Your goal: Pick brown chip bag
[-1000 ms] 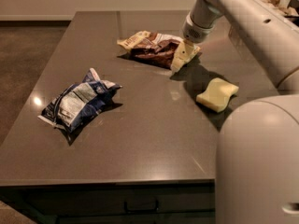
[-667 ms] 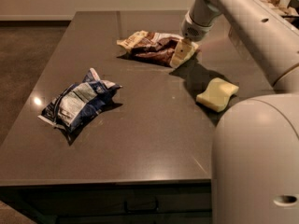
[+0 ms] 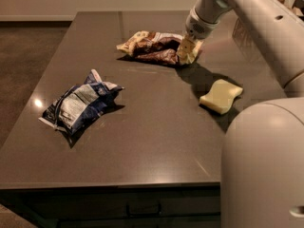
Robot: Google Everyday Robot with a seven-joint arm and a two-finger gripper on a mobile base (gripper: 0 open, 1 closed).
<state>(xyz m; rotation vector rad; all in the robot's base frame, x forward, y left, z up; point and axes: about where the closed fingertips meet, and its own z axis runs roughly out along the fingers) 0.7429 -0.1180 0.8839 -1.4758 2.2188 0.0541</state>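
Presently gripper (image 3: 188,52) touching brown chip bag (image 3: 151,48), right end.

The arm (image 3: 259,20) comes in from the right edge and slants up and to the left across the top right corner, then bends down at the wrist (image 3: 200,23). Below the wrist, the pincer (image 3: 188,50) points downward, low over the far right part of the tabletop (image 3: 156,141). A large rounded part of the robot's body (image 3: 263,165) fills the near right corner.
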